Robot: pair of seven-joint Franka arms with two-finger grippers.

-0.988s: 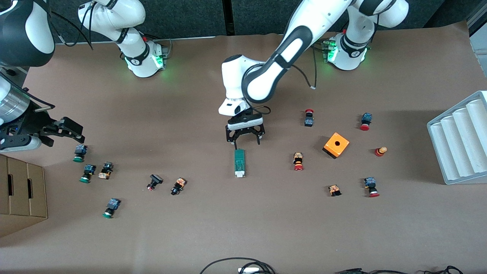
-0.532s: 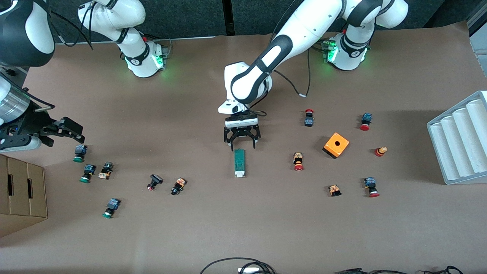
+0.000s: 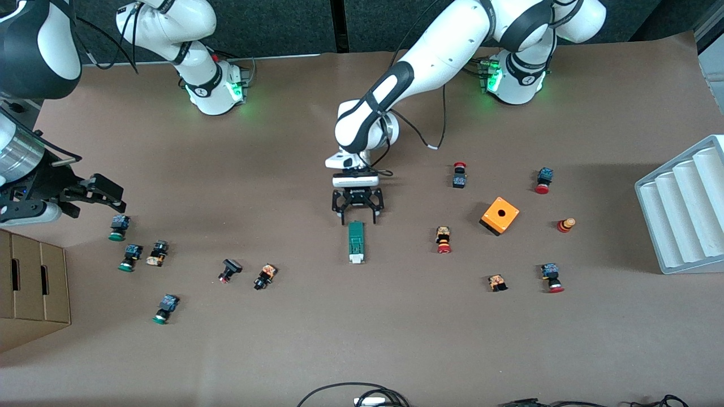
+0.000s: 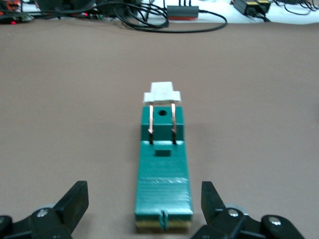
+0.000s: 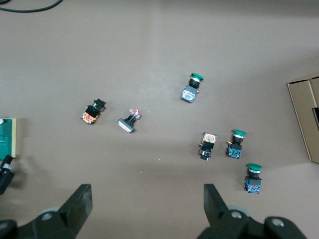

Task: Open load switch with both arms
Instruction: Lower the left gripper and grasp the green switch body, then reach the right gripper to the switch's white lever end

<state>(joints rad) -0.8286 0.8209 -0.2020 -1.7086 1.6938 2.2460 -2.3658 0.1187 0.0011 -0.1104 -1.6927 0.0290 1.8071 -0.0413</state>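
Note:
The load switch (image 3: 356,242), a narrow dark-green block, lies flat at mid-table with its white end piece toward the front camera. My left gripper (image 3: 358,219) hangs low and open over the green end opposite that piece. In the left wrist view the load switch (image 4: 163,164) runs lengthwise between the fingertips (image 4: 77,194), with a gap on each side. My right gripper (image 3: 96,192) waits open over the right arm's end of the table. The right wrist view shows the right gripper (image 5: 147,196) empty and only a green edge of the load switch (image 5: 7,137).
Green-capped push buttons (image 3: 117,227) lie scattered toward the right arm's end, red-capped ones (image 3: 443,239) and an orange cube box (image 3: 500,215) toward the left arm's end. A cardboard box (image 3: 31,288), a white ridged tray (image 3: 684,209) and cables (image 3: 350,395) border the table.
My left gripper has come down and toward the load switch's green end, while its elbow has moved away from the base. The right arm has not moved.

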